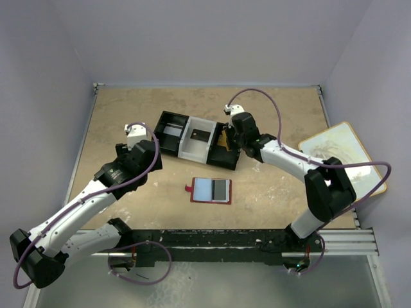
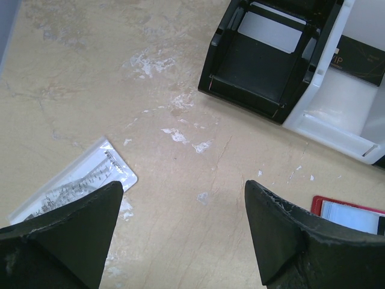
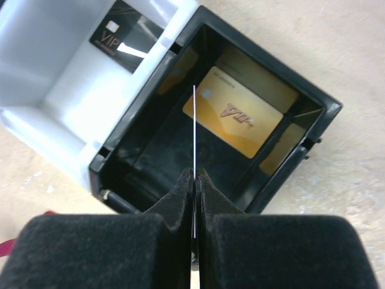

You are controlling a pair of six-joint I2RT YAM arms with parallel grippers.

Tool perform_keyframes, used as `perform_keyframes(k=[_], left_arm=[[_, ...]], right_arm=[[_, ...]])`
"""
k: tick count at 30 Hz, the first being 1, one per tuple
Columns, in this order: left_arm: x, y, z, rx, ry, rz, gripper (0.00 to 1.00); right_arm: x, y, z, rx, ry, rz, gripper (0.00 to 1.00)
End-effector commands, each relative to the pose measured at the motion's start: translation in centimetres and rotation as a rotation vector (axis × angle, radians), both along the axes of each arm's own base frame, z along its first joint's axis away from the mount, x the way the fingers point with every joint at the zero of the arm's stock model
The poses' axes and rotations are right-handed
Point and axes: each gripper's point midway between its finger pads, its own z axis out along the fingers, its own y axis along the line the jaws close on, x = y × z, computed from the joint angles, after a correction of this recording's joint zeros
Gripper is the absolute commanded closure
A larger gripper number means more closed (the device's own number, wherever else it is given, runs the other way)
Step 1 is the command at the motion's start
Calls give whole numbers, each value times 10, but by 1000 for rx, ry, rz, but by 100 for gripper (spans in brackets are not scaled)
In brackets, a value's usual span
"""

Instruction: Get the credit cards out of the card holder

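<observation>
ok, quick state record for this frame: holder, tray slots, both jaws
card holder: open flat on the table, on the near side of the tray, untouched
tray: three compartments, black, white, black
left compartment: pale card
middle compartment: dark VIP card
right compartment: gold VIP card
right jaws: shut on a thin card, edge-on, over the right compartment
left jaws: open, empty, over bare table
holder's right half: dark; card or not, cannot tell
plastic packet: flat on the table by the left jaws
</observation>
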Motion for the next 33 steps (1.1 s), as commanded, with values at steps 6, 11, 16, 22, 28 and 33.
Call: perform_keyframes(k=[6,11,16,22,28,33], left_arm=[[3,0,10,-6,-36,-6,20],[3,1,12,-12,-44,-5,21],[2,2,14,-17,-52,-2,21],[3,1,13,-13,-49,-5,21],[3,1,14,-18,-52,-8,21],[3,0,13,-16,-49,-11,21]], right_arm=[[41,-12,11,-309,-165,151,100],[51,-8,8,-429,-240,285,100],[54,-2,11,-535,-335,412,100],[57,-1,-11,-634,-286,469,100],[60,-14,-24,-740,-279,475,100],[64,-16,-25,-769,-272,475,99]])
